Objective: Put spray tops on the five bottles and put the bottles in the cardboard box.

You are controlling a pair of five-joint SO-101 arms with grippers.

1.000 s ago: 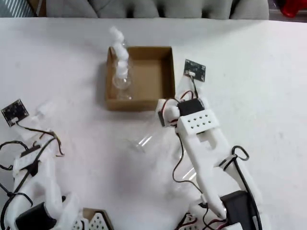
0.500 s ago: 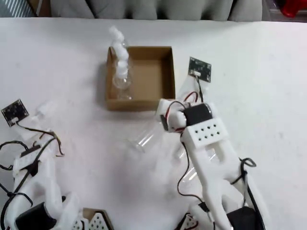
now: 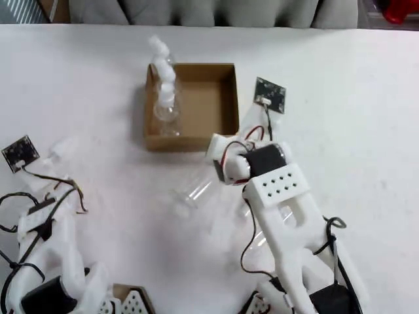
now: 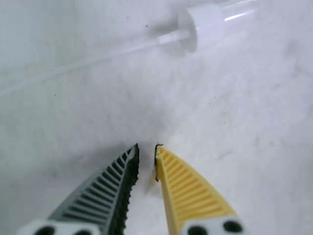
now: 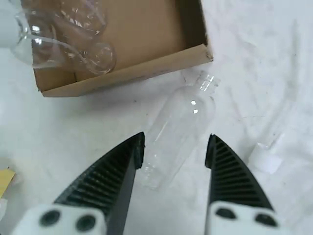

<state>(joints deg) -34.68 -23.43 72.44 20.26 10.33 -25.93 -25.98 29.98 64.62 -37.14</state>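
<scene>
The open brown cardboard box [image 3: 186, 142] is sitting mid-back on the white tabletop [image 3: 340, 98]; clear plastic bottles with white spray tops [image 3: 163, 98] are resting against its left wall; a clear capless plastic bottle [image 5: 178, 128] is lying just before the box, under the right pincer [image 5: 176, 137]; a white plastic spray top [image 5: 264, 160] is lying near that bottle.

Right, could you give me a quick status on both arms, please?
Right jaws open over a topless bottle lying beside the box. Left jaws shut, empty, near a loose spray top. Nothing blocking.
</scene>
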